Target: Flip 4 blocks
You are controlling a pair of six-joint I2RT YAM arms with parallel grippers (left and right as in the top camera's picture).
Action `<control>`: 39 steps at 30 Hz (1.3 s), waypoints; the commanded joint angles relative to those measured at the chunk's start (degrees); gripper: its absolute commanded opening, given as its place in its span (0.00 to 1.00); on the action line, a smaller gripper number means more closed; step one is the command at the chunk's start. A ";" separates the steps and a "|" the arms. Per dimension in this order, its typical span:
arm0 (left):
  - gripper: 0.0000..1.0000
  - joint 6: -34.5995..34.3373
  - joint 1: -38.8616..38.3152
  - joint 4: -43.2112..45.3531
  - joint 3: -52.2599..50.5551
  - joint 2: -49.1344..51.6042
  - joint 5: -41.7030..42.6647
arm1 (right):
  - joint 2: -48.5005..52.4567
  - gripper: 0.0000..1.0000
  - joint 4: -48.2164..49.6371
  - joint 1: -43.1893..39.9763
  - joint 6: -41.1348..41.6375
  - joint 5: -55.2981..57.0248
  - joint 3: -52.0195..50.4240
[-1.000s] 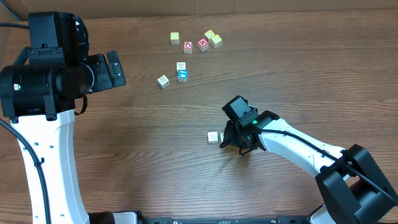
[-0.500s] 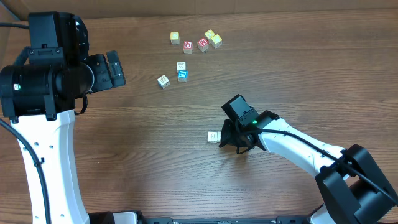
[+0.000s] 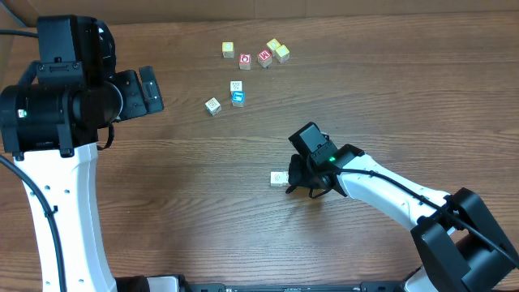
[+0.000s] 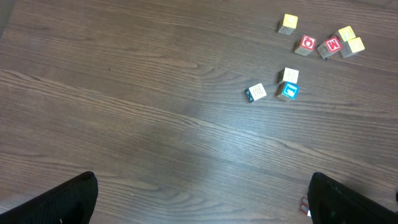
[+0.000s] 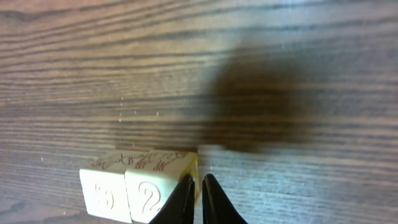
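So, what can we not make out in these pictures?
- Overhead: the right gripper covers one block; only the pale block beside it shows.
- Right wrist: the block next to the gripper and its neighbour show almost whole, but their top prints are blurred.
- Left wrist: a red speck at the bottom edge, beside the dark finger, is too small to name.

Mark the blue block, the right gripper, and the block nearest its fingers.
blue block [image 4: 288, 91]: left wrist view, on its blue top face.
right gripper [image 5: 199, 186]: right wrist view, midway between the fingertips.
nearest block [image 5: 149, 198]: right wrist view, on its pale printed front face.
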 commanded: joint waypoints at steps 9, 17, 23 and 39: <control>1.00 -1.20 -0.28 0.02 0.68 0.20 -0.68 | 0.17 0.08 0.79 0.48 -4.98 2.12 -0.02; 0.99 -1.20 -0.28 0.02 0.68 0.20 -0.68 | 0.17 0.08 0.76 0.48 -6.47 2.14 -0.02; 1.00 -1.20 -0.28 0.02 0.68 0.20 -0.68 | 0.17 0.08 1.40 0.48 -8.50 2.10 -0.02; 1.00 -1.20 -0.28 0.02 0.68 0.20 -0.68 | 0.20 0.08 2.43 0.48 -9.03 -0.44 -0.02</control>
